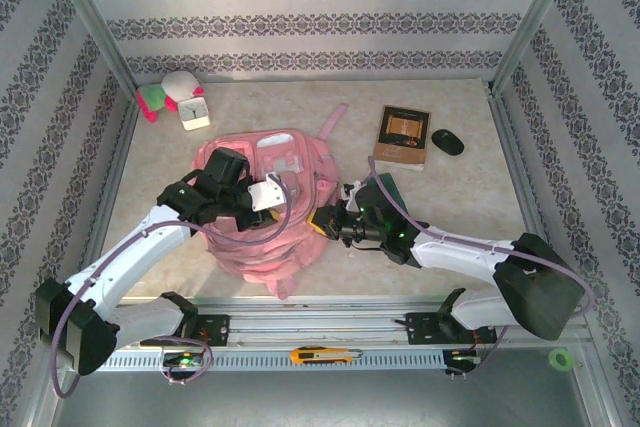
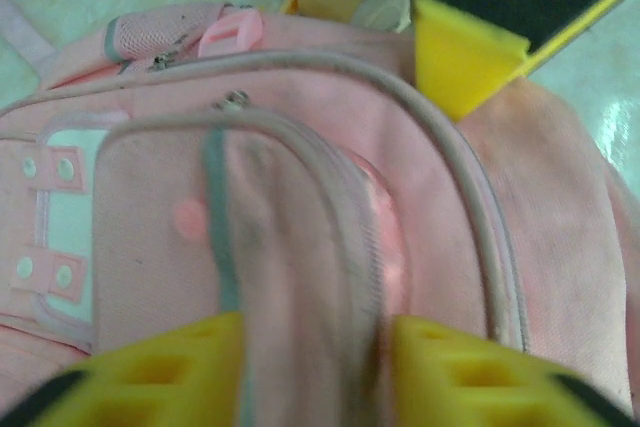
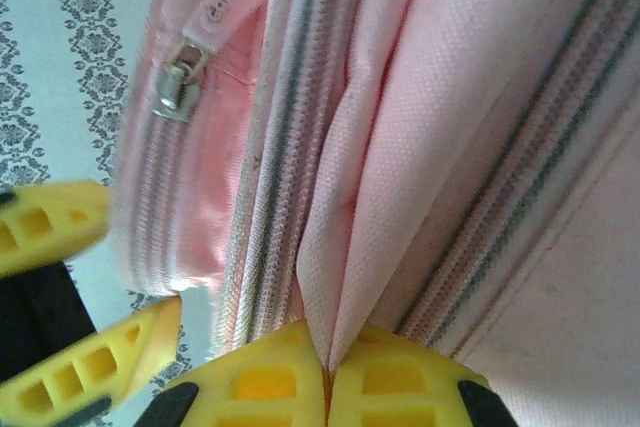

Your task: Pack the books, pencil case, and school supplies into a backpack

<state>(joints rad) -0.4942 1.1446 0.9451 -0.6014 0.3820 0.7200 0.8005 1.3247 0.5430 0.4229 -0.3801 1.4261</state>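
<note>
- My right gripper (image 3: pixel 328 382) is fully closed. A fold of pink cloth from the backpack (image 1: pixel 300 167) is pinched between its two yellow fingers, just beside a zip line.
- In the right wrist view, a silver zip puller (image 3: pixel 178 87) hangs on the backpack to the left of this fold.
- My left gripper (image 2: pixel 315 372) has its jaws partly apart. A ridge of the backpack's front pocket lies between the two fingers. I cannot tell if they press on it.
- The backpack lies on the tabletop (image 1: pixel 470 197), a little left of the middle. My left gripper is over its middle and my right gripper is at its right edge.
- The book (image 1: pixel 402 137) lies flat on the tabletop, far and to the right of the backpack, not touching it.
- A black oval object (image 1: pixel 447 142) lies just beside the book on its right.
- The pencil case (image 1: pixel 388 187) is near the right side of the backpack, partly covered by my right arm.
- A white clock (image 1: pixel 195 112) stands in the far left corner.
</note>
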